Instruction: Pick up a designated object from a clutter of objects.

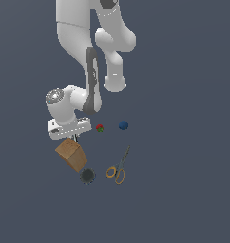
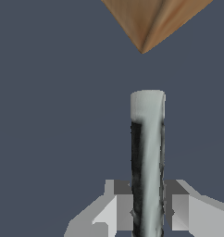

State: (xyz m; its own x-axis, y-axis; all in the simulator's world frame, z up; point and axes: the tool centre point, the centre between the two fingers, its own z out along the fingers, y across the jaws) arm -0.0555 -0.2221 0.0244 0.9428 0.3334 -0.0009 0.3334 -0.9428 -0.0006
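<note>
The designated object (image 2: 147,152), a slim black and whitish stick, stands between my two grey fingers (image 2: 118,210) in the wrist view, and both press against its sides. My gripper (image 2: 147,213) is shut on it. In the exterior view the gripper (image 1: 74,138) hangs under the white hand, just above the tan-brown box (image 1: 71,154), and only a thin dark sliver shows there. The stick's whitish end points toward a corner of the box (image 2: 153,18). I cannot tell whether the stick touches the floor.
The rest of the clutter lies to the exterior view's right of the box. There is a dark round disc (image 1: 87,176), yellow-handled scissors (image 1: 118,167), a tiny red-and-green ball (image 1: 100,127) and a small blue ball (image 1: 123,125). The arm's white links rise above.
</note>
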